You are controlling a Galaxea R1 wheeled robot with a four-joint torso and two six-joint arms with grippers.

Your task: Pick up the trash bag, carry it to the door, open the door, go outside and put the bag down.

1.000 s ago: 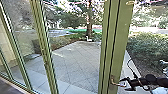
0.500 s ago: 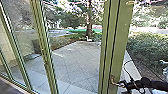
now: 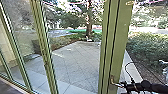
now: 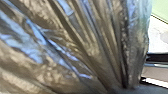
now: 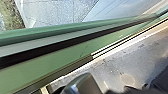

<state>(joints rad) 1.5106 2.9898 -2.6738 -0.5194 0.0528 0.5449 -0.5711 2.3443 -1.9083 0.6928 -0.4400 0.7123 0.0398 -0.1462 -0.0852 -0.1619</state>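
In the left wrist view the trash bag [image 4: 70, 47] hung close before the camera, a shiny brownish-grey plastic with bluish glints, its long folds running together into a tight gather; its outer parts were cut off by the picture's edges. How the left gripper stood at that gather, spread or pressed together, I could not tell. In the head view the right gripper [image 3: 124, 85] was at the metal handle [image 3: 116, 83] of the green door frame [image 3: 119, 47], its tip overlapping the handle's end; whether it pinched the handle or only met it could not be made out. A thin dark cable [image 3: 125, 67] looped above the right arm [image 3: 150, 86], which ran out of sight at the picture's edge. Past the frame lay a paved yard [image 3: 75, 62], partly hidden by the upright, with shrubs [image 3: 147, 47] beside it and a tree [image 3: 88, 22] whose top was cut off. A small white thing [image 3: 88, 39] near the trunk was too blurred to name, as was a pale shape [image 3: 165, 65] cut off beyond the shrubs. In the right wrist view a rounded dark grey piece [image 5: 82, 83] was near the green frame, only partly visible.
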